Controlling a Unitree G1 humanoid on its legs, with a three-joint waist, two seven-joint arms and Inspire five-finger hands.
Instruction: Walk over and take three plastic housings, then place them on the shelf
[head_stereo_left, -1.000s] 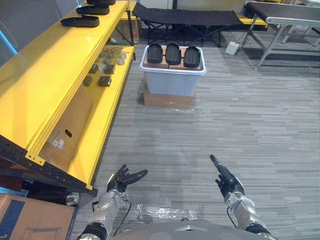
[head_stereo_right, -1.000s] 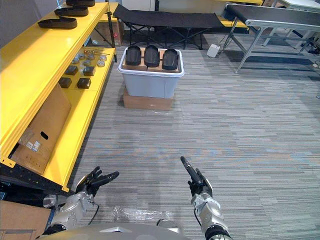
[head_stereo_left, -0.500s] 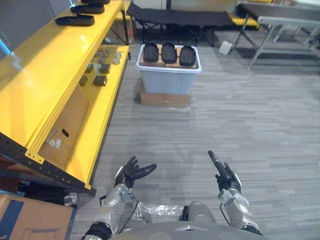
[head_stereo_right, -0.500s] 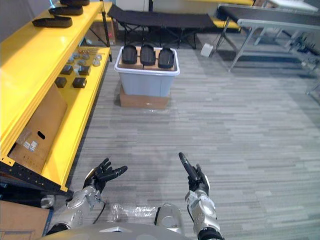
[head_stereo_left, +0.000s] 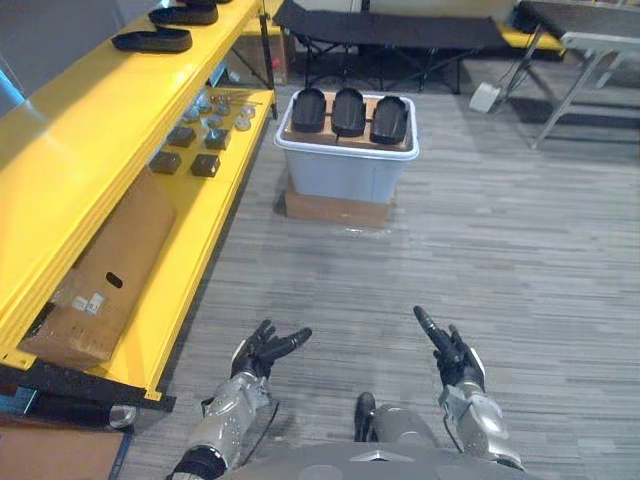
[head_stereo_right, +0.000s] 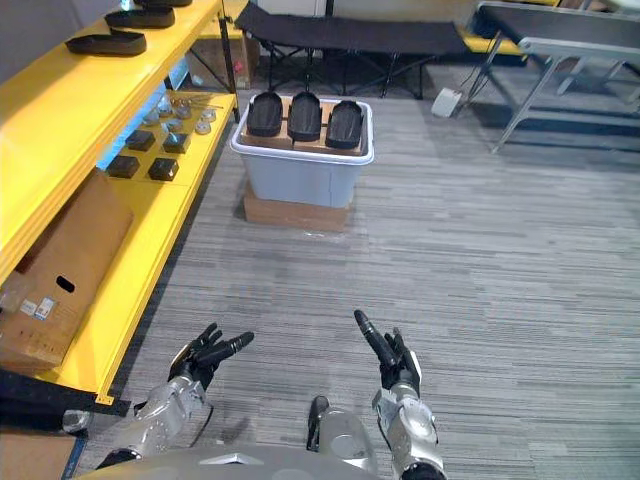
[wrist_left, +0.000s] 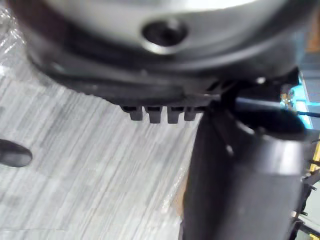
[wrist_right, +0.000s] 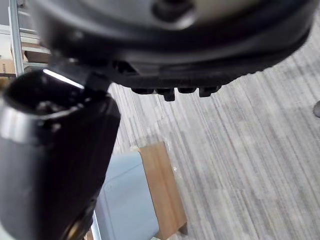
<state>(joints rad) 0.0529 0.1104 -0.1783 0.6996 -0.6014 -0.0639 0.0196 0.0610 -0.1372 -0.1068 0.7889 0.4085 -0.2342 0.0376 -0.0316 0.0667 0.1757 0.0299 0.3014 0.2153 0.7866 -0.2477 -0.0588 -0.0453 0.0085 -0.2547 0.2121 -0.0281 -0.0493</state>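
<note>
Eye views: the whole scene has shifted and the grey bin (head_stereo_left: 345, 175) holding the three plastic housings (head_stereo_left: 348, 110) looms slightly larger than half a second ago, so the approach is judged under way. The left hand (head_stereo_left: 262, 352) and right hand (head_stereo_left: 452, 360) are empty, fingers extended. Wrist views: the right one shows the cardboard box (wrist_right: 162, 195) under the bin, fingers foreshortened; the yellow shelf (head_stereo_left: 100, 130) is cut off.

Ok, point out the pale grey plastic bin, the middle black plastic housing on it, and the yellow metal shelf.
Pale grey plastic bin (head_stereo_left: 345, 176): left eye view, front wall.
Middle black plastic housing (head_stereo_left: 348, 110): left eye view, its top.
Yellow metal shelf (head_stereo_left: 90, 120): left eye view, upper deck.
</note>
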